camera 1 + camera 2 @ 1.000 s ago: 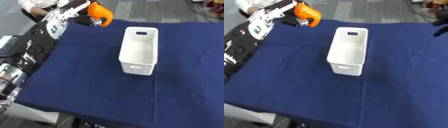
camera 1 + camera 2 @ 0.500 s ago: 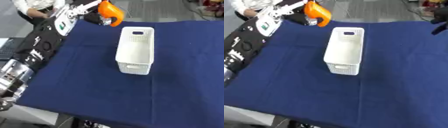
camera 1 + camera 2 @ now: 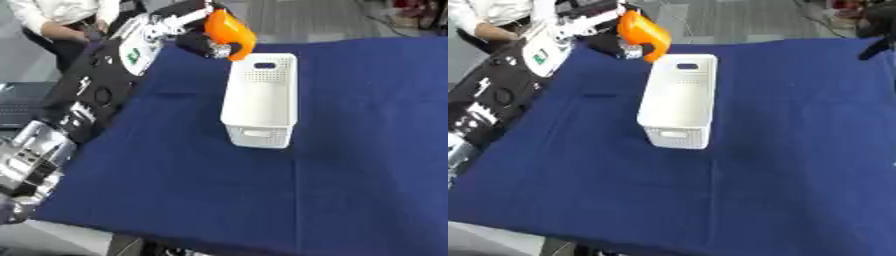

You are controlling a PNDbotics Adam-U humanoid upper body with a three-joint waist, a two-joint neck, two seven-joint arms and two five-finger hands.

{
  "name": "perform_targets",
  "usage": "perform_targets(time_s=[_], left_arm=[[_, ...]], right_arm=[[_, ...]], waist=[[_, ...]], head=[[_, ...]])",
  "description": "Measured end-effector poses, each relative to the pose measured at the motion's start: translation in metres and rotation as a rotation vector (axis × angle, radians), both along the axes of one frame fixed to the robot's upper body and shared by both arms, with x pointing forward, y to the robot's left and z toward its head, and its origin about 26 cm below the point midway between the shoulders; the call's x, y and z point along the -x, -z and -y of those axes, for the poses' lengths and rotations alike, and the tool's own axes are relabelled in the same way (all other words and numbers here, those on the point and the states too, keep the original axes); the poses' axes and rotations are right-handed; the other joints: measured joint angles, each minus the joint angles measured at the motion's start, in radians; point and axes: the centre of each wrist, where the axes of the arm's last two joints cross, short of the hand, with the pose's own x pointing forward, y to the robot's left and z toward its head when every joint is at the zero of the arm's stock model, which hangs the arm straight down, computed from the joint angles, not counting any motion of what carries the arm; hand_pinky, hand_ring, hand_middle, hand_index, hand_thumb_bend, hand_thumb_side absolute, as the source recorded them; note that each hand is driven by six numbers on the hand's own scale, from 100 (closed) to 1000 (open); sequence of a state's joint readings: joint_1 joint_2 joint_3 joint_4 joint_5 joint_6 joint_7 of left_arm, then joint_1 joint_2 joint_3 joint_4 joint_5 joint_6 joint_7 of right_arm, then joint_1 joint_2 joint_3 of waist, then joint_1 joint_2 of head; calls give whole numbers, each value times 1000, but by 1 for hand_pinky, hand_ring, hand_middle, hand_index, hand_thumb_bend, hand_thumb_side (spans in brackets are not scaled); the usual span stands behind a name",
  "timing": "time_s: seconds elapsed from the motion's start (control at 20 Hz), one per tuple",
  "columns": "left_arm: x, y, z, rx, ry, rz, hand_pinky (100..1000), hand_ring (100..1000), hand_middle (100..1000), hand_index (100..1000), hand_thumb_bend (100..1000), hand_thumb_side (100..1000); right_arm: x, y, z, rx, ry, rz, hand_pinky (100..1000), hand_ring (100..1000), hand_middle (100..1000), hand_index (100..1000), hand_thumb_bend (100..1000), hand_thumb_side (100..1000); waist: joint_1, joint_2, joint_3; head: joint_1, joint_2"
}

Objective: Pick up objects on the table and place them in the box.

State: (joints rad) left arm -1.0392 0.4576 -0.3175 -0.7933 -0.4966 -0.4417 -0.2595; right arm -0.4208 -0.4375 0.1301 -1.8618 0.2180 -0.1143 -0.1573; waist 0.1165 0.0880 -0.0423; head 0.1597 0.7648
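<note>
Left hand carrying an orange object at the far end of the white box

The left hand [image 3: 203, 44] is closed around the orange object [image 3: 229, 29], held raised just above the far-left rim of the white box [image 3: 259, 101], still mostly left of the opening. The box stands lengthwise on the blue cloth [image 3: 350, 160]. A dark shape at the upper right edge may be the right hand [image 3: 877, 27]; its fingers cannot be read

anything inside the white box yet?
Nothing shows inside the white box, though the near wall hides part of its floor. The orange object, held in the left hand, is above the box's far-left corner, not inside.
</note>
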Motion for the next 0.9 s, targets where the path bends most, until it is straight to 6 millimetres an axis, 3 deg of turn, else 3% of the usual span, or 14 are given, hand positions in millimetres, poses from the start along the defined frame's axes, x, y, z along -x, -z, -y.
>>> perform_targets(time_s=[0.05,0.1,0.15,0.2,0.25,0.3,0.35,0.4,0.5,0.7,0.85,0.9], left_arm=[[-1,0,2,-6,9,0,100,100,159,358,100,609],[-1,1,3,-12,20,0,100,168,281,445,100,619],[-1,2,4,-18,31,-1,100,350,409,555,100,700],[-1,3,6,-23,45,-1,685,745,734,813,100,945],[-1,4,6,-38,60,1,968,923,888,952,114,1000],[-1,4,7,-66,72,2,1000,1000,974,1000,150,1000],[-1,4,7,-98,82,4,1000,994,949,1000,137,1000],[-1,4,7,-129,89,9,1000,1000,1000,1000,334,1000],[-1,3,7,-171,105,32,1000,1000,1000,1000,427,1000],[-2,1,3,-177,109,93,1000,1000,1000,1000,433,1000],[-2,4,-4,-147,79,125,1000,1000,1000,1000,365,1000],[-2,6,-8,-127,59,132,1000,1000,1000,1000,304,1000]], right_arm=[[0,-1,-1,-1,-3,4,447,603,676,690,100,942],[-1,-3,-1,-3,-6,9,447,603,676,690,100,942],[-1,-5,-2,-4,-9,14,447,603,676,690,100,942],[-1,-6,-3,-4,-11,18,448,603,676,691,100,941],[-1,-7,-3,-5,-13,21,448,603,676,691,100,941],[-1,-7,-3,-5,-13,21,448,603,676,691,100,941],[-1,-7,-3,-7,-14,21,448,603,676,691,100,941],[-1,-7,-4,-9,-15,21,448,603,676,691,100,940],[-1,-7,-5,-12,-17,22,448,603,676,691,100,940],[-1,-8,-5,-12,-18,23,448,603,676,691,100,941],[-1,-7,-5,-11,-20,23,448,603,676,691,100,941],[-1,-7,-5,-11,-20,23,448,603,676,691,100,941]], waist=[[1,0,-3],[2,1,-5],[4,2,-6],[6,3,-6],[7,3,-8],[7,3,-10],[8,3,-11],[10,3,-11],[12,3,-11],[12,3,-11],[12,3,-11],[12,3,-11]], head=[[1,-1],[3,-1],[7,-1],[9,-1],[9,-3],[9,-6],[9,-8],[9,-9],[8,-11],[-1,-34],[-1,-52],[-2,-54]])
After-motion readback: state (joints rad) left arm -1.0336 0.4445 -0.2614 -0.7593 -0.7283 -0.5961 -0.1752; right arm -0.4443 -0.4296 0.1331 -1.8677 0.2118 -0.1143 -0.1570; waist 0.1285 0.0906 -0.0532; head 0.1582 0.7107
